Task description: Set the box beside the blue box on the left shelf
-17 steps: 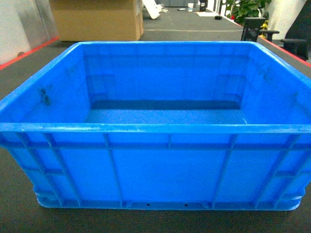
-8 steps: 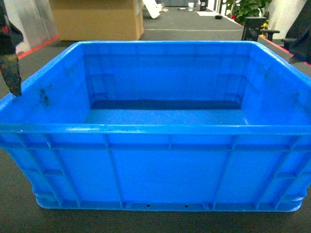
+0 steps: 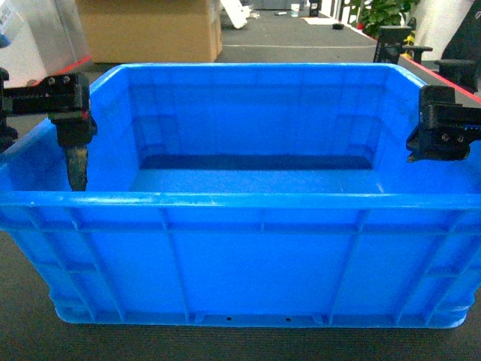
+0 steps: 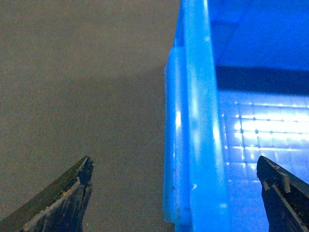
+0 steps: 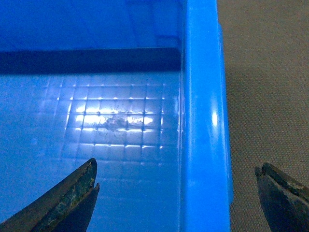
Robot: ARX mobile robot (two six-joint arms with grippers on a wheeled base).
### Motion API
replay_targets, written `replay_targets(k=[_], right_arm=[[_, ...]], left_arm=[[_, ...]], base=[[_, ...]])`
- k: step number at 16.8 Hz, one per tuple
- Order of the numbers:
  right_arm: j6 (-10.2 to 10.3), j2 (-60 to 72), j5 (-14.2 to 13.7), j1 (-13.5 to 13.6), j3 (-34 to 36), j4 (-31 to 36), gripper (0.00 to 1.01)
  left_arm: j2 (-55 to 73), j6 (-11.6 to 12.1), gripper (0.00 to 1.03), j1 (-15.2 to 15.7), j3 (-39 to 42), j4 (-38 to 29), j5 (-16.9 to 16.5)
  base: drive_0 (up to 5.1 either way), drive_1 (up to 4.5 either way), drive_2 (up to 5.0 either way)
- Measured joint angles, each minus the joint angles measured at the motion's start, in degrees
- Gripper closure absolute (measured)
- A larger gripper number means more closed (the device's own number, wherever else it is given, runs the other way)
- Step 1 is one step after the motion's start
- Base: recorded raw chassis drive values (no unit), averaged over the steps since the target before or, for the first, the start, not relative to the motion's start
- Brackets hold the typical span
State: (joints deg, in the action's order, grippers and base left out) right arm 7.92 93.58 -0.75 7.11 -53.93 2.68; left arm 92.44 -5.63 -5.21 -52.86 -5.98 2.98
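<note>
Both tools now at the box rims

Absent a second ago, our left tool [image 4: 174,193] and right tool [image 5: 176,195] straddle the box [image 3: 255,256] side rims, fingers apart; we judge the grasp imminent.

Glossy blue plastic box [image 3: 248,248], matt grey carpet [image 4: 82,87]

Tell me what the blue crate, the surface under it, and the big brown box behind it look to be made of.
The box: moulded plastic, glossy; glare streaks on its rim and moulded ribs on the side show it. Floor surface: looks like dull grey-brown low-pile carpet or matting, fine-grained and without shine; which one is unclear. Brown box: probably cardboard, matte tan with flat faces and a folded corner.
</note>
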Motion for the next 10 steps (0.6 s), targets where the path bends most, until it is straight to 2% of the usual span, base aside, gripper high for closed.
replay_targets(k=[5, 6, 10], right_arm=[[-0.48, 0.11, -0.76, -0.02, -0.44, -0.2, 0.03], [-1.16, 0.11, -1.01, 0.0, -0.44, -0.63, 0.29], [-1.53, 0.11, -1.64, 0.0, -0.42, -0.66, 0.67]], left_arm=[[1.92, -0.85, 0.05, -0.07, -1.7, 1.73, -0.04], [2.38, -0.81, 0.25, -0.24, -2.08, 4.02, 0.55], [2.47, -0.35, 0.63, -0.26, -2.54, 4.76, 1.29]], base=[[0.0, 0.0, 0.0], [0.0, 0.0, 0.0], [0.0, 0.0, 0.0]])
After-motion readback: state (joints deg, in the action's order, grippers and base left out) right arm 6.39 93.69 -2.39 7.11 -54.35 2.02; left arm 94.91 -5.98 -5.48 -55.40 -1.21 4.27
